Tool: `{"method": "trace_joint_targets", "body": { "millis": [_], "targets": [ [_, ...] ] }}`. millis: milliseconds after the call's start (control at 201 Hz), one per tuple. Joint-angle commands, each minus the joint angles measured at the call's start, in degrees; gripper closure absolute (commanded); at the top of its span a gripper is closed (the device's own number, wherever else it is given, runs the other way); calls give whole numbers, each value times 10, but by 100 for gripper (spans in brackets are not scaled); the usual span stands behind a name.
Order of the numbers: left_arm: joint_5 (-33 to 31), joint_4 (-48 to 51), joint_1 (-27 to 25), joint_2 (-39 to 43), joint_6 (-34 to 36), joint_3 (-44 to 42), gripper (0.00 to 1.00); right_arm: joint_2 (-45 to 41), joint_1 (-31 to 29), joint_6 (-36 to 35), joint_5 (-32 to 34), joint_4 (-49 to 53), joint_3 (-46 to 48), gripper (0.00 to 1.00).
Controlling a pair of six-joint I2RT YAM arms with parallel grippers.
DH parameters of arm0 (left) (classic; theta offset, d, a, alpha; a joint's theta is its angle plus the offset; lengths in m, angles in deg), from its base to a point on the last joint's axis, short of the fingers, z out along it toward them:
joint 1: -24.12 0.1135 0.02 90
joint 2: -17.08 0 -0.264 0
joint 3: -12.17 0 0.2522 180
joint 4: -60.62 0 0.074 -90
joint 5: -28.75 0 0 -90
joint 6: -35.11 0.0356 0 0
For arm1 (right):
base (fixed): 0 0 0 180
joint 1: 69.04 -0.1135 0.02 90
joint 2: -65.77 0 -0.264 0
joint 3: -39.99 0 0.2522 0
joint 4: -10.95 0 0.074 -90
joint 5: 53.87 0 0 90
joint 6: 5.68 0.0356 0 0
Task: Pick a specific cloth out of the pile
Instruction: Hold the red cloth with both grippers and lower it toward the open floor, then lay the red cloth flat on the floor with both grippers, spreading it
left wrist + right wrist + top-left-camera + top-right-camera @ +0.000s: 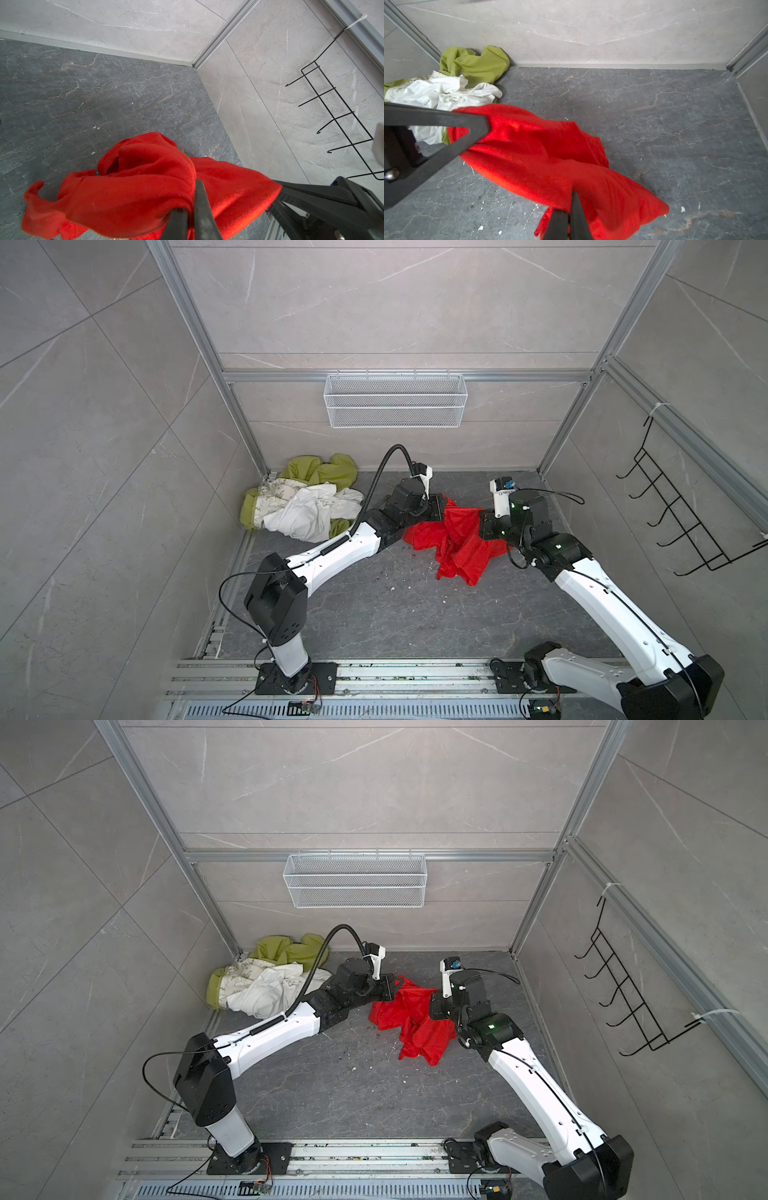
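The red cloth (455, 537) (411, 1021) is stretched between my two grippers, right of the middle of the dark floor, and its lower folds trail toward the front. My left gripper (439, 509) (190, 199) is shut on one bunched edge of the cloth (135, 187). My right gripper (484, 526) (566, 202) is shut on the opposite end of the cloth (546, 153). The pile (303, 502) (266, 982) (452, 85) of olive-green, white and leaf-print cloths lies in the back left corner, apart from the red cloth.
A white wire basket (395, 400) hangs on the back wall. A black hook rack (681, 510) (336, 108) sticks out from the right wall. Aluminium frame posts stand in the back corners, and a rail (395, 676) carries both arm bases at the front.
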Motion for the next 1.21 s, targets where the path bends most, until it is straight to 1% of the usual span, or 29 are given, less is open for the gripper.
{"method": "trace_joint_targets", "body": {
  "millis": [0,289,538,727,1210],
  "targets": [
    [-22,-16,16,28,3,-1,100,-15,11,12,14,8,13,100],
    [-13,-21,16,22,-5,-29,100,-11,12,28,-18,8,40,100],
    [-26,-28,16,46,-16,-110,100,-2,13,47,-52,-5,71,100],
    [-28,-31,16,57,-26,-148,100,8,12,66,-90,-12,94,100],
    [-21,-28,16,66,-40,-198,100,3,12,91,-127,-18,155,100]
  ]
}}
